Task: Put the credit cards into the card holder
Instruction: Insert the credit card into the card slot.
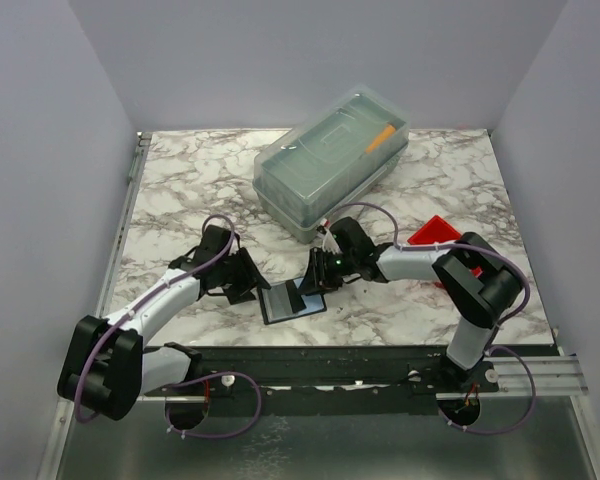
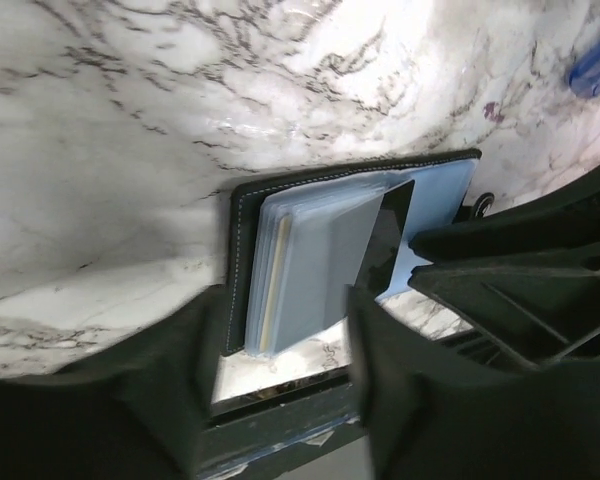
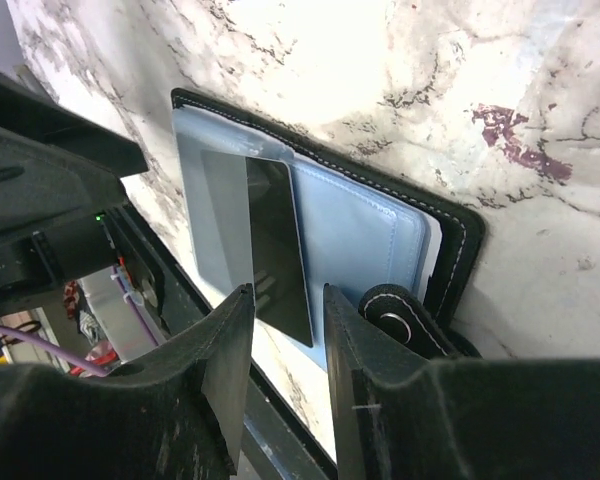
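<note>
Card holder (image 1: 293,301) lies open at the table's near edge.
Right gripper (image 3: 285,330) is part open over a dark card (image 3: 280,250) half-seated in its pocket; left gripper (image 2: 280,330) hangs spread.

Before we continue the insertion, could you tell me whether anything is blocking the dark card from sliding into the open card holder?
Nothing visible does: the dark card, under the right gripper fingers, already lies over the open card holder.

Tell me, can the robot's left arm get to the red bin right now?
Probably not easily. The red bin sits on the far right, behind the right gripper, and the left gripper is down beside the open card holder.
</note>
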`<state>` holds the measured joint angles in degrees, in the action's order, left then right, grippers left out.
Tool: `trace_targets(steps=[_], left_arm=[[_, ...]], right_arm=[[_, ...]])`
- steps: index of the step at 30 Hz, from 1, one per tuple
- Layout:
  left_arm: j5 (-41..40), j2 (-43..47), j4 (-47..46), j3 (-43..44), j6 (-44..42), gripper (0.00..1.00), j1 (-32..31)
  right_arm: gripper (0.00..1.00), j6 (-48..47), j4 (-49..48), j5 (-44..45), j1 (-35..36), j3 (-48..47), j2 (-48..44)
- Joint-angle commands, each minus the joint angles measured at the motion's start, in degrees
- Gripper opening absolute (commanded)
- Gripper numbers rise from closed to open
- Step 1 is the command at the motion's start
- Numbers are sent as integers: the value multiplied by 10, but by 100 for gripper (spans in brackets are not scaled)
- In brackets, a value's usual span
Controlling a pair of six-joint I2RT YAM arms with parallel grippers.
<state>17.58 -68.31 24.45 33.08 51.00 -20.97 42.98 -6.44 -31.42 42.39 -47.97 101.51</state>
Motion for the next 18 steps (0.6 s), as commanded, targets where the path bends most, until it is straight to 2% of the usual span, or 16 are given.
trace_targets(steps=[1, 3, 5, 13, 18], left_arm=[[-54, 9, 42, 0, 20, 43, 14], [-54, -4, 43, -8, 27, 31, 19], [-53, -15, 36, -18, 34, 26, 20], [6, -67, -30, -50, 49, 15, 19], [14, -45, -36, -62, 54, 14, 19]], right_arm=[[37, -16, 23, 23, 12, -18, 23], [38, -15, 26, 28, 18, -20, 28], [38, -12, 31, 38, 28, -25, 32], [38, 65, -11, 46, 91, -59, 61], [38, 134, -107, 46, 97, -31, 46]])
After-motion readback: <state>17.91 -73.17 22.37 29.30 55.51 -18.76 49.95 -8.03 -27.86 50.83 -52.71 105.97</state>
